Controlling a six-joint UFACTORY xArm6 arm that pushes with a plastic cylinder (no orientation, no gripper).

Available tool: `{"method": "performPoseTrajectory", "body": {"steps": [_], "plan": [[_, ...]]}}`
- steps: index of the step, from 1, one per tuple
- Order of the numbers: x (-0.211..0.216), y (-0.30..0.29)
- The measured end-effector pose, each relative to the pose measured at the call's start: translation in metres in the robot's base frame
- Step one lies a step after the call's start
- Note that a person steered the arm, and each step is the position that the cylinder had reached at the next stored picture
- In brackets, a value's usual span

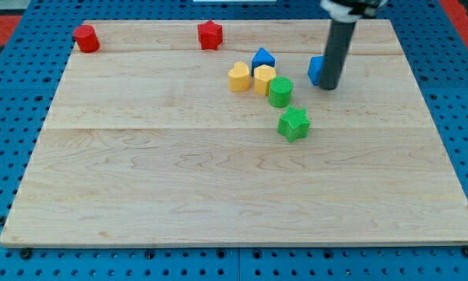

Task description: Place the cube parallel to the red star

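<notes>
A blue cube (316, 69) lies on the wooden board at the view's upper right, partly hidden by my rod. My tip (329, 87) is down on the board, touching the cube's right side. The red star (209, 35) lies near the board's top edge, left of the cube and a little higher in the view.
A red cylinder (86, 38) sits at the top left. A cluster lies between star and cube: a blue triangular block (262, 58), a yellow heart (238, 76), a yellow hexagonal block (264, 79), a green cylinder (280, 91). A green star (294, 123) lies below it.
</notes>
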State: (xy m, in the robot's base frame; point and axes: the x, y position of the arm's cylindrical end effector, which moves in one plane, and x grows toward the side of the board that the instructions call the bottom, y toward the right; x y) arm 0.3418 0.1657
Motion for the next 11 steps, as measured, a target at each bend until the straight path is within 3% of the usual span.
{"method": "performPoseTrajectory", "body": {"steps": [1,3,5,6,7,8,10,11], "plan": [[-0.039,0.018],[0.003,-0.001],[-0.044,-0.007],[-0.042,-0.012],[-0.041,-0.053],[-0.063,-0.066],[-0.095,0.0],[-0.087,-0.024]]}}
